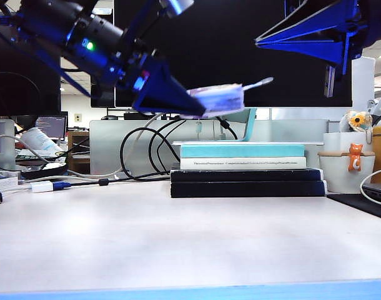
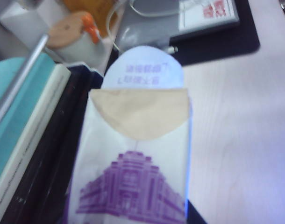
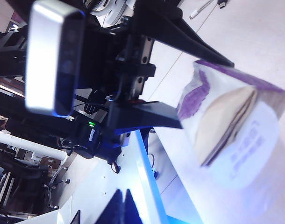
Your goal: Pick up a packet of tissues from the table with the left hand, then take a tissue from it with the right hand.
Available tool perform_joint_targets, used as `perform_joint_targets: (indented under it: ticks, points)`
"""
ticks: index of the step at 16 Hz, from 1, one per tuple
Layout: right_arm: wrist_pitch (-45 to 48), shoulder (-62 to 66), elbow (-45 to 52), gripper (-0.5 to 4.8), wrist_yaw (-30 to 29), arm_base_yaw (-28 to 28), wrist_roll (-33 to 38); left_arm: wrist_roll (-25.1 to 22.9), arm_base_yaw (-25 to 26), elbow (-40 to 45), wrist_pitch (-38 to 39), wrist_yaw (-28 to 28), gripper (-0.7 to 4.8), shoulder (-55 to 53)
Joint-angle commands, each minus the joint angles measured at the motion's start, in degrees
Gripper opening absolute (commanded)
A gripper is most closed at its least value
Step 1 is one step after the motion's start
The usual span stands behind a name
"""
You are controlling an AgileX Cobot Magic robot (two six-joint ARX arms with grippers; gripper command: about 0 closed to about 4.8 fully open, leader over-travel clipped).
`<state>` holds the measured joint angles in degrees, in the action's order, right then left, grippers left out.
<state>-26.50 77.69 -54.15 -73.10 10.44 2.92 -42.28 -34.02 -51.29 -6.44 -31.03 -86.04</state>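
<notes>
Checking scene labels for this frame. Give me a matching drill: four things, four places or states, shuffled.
Things:
1. packet of tissues
2. left claw
3. right claw
4. stack of books

Places or states:
A. shut and empty, high at the upper right of the exterior view
B. resting on the table, under the raised packet
C. held in the air, flap open, beige tissue showing
D. clamped on the packet

Pairs: 1-C, 2-D, 3-A, 4-B
</notes>
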Motion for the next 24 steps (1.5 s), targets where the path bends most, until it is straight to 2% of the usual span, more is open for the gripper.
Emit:
perform_joint_targets:
  ticks: [1,4,14,24]
  points:
    - [0.57,-0.15,-0.24,-0.08,-0.11,0.07,-0.37,1.16,-1.79,-0.13,-0.5,-2.01,2.78,0.39]
    - [0.63,-0.15,-0.24,-0.08,0.57,0.09,-0.39,1.2,-3.37,-0.13,-0.98,-2.16,2.78,0.42]
    - [0.81,0.57,-0.22,-0.08,5.38,0.07,-1.92,2.73,-3.39,-0.13,-1.86,-5.05,2.77,2.38]
    - [1.92,0.85,-0.22,-0.08,5.49,0.09,-1.9,4.83,-4.68,-0.13,-3.13,-4.76,2.77,2.25]
